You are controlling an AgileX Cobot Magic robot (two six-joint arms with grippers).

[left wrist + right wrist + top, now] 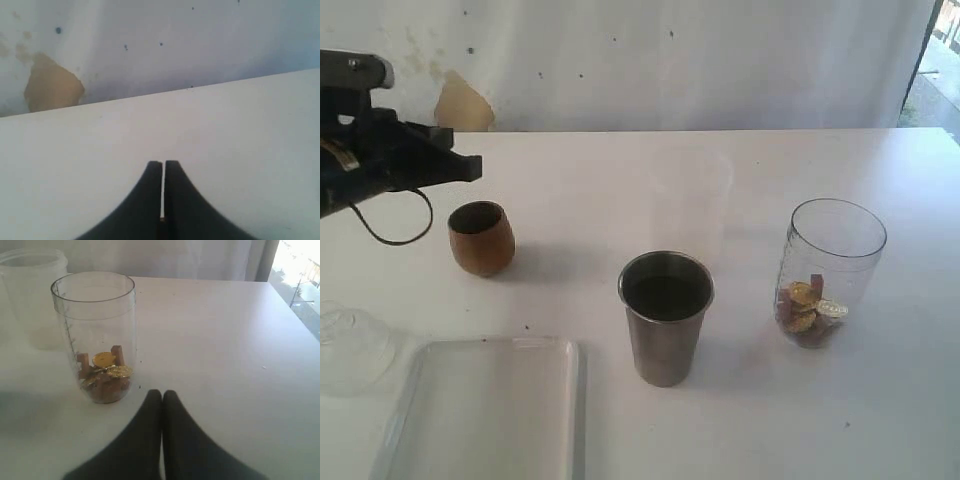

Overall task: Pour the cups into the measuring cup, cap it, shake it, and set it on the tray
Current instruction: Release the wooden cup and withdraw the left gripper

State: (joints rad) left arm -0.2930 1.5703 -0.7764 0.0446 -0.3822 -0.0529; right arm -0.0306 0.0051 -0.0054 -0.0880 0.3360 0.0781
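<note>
Two claws, both pinched closed and empty: the left claw (468, 166) hovers near the wooden cup (481, 238), the right claw (161, 396) faces the measuring cup (95, 335) ahead on the white tabletop (600, 190); stained wall (620, 60) behind.

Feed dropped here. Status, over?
Left gripper shut, right gripper shut, both empty. Measuring cup uncapped, coins inside. Steel tumbler between it and wooden cup.

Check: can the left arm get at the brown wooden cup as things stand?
Probably yes. The left pincer is close to the wooden cup with nothing between them; the steel tumbler stands aside. Its jaws are shut, so they must open first.
</note>
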